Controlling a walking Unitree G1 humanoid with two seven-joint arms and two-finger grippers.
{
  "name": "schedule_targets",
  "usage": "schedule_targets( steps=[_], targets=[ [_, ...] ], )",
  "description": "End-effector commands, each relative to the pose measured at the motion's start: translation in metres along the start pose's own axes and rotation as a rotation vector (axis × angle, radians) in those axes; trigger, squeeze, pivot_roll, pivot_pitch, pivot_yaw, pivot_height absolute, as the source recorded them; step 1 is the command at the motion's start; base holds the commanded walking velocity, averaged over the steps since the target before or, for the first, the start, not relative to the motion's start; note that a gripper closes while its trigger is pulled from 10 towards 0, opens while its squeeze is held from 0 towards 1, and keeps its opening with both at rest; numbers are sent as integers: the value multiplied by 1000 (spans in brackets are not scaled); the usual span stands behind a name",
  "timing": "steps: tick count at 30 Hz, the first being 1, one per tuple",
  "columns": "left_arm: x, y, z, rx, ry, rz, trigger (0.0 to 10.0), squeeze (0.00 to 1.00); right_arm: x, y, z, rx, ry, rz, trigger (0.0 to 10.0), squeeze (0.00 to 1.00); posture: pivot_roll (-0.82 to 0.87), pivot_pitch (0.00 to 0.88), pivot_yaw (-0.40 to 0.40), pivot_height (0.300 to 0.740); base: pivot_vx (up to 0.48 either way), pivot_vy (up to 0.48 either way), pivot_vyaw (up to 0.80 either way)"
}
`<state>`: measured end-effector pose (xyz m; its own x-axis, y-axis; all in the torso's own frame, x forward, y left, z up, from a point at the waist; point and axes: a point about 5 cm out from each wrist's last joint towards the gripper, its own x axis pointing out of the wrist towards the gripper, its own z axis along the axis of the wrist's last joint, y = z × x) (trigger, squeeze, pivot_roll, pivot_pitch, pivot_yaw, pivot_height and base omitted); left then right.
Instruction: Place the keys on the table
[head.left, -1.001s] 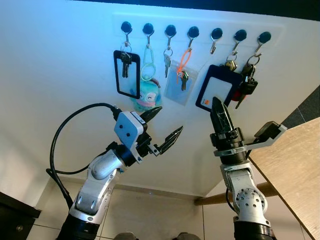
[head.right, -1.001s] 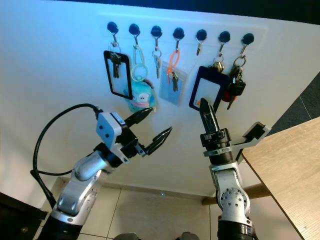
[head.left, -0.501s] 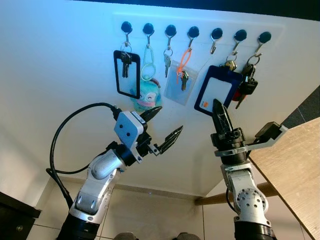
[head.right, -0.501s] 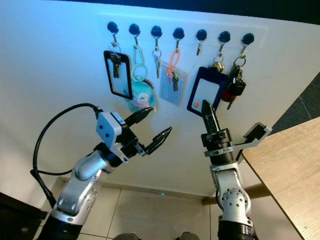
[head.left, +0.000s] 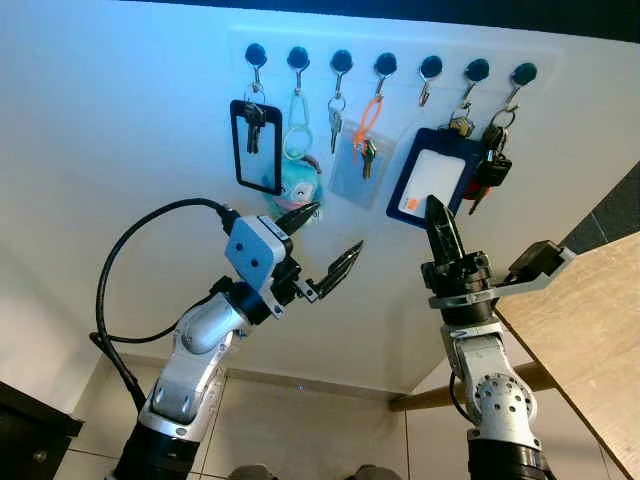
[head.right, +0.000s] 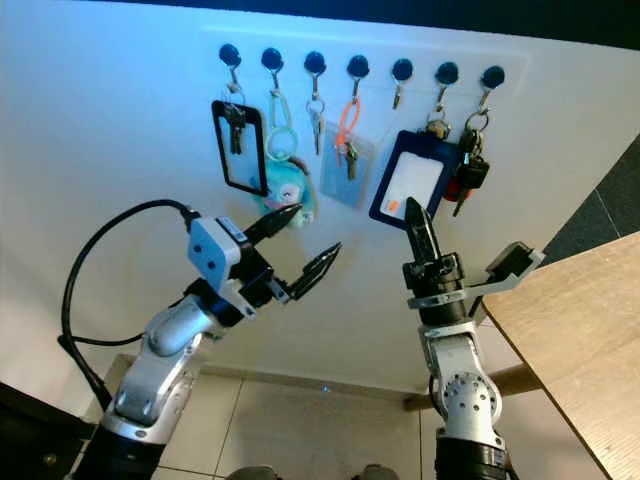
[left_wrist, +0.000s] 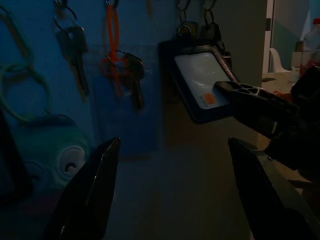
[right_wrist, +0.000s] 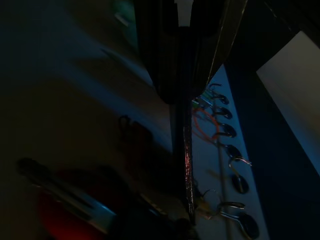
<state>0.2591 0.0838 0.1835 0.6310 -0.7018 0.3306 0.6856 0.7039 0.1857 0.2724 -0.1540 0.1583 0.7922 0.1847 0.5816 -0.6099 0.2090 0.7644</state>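
Bunches of keys hang from a row of black hooks (head.left: 385, 65) on the white wall. From left there are a black badge holder with keys (head.left: 254, 145), a teal plush on a green carabiner (head.left: 292, 180), a silver key (head.left: 335, 125), an orange-looped key on a clear sleeve (head.left: 362, 150), a blue badge holder (head.left: 430, 182) and a black-and-red car key bunch (head.left: 492, 165). My left gripper (head.left: 337, 226) is open just below the plush. My right gripper (head.left: 432, 203) is shut, its tip pointing up against the blue badge holder's lower part.
A wooden table (head.left: 600, 330) juts in at the lower right, beside my right arm. One hook (head.left: 430, 68) between the clear sleeve and the blue holder carries nothing. Tiled floor (head.left: 300, 430) lies below the wall.
My left gripper has risen slightly toward the plush. The blue badge holder has swung a little to the left at my right gripper's tip.
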Motion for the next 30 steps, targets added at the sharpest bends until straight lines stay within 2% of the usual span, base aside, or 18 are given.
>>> schedule_targets(
  steps=[1,6,11,17,26,30],
  targets=[
    [2,-1,0,10,-5,4,10000,0,7,9,-4,49,-54,35,0,0,94,70,-26,740,0,0,0],
    [3,-1,0,17,-9,7,10000,0,13,18,-5,58,-41,82,0,0,92,71,-26,740,0,0,0],
    [3,-1,1,22,-12,8,10000,0,21,34,-9,73,-13,157,0,0,90,71,-29,740,0,0,0],
    [2,-3,1,24,-14,3,10000,0,24,44,-12,82,7,198,0,0,88,67,-31,740,0,0,0],
    [1,-5,1,25,-14,-9,10000,0,21,52,-20,93,54,218,0,0,87,63,-31,740,0,0,0],
    [1,-6,1,31,-11,-20,10000,0,16,49,-23,93,66,192,0,0,87,64,-30,740,0,0,0]
  ],
)
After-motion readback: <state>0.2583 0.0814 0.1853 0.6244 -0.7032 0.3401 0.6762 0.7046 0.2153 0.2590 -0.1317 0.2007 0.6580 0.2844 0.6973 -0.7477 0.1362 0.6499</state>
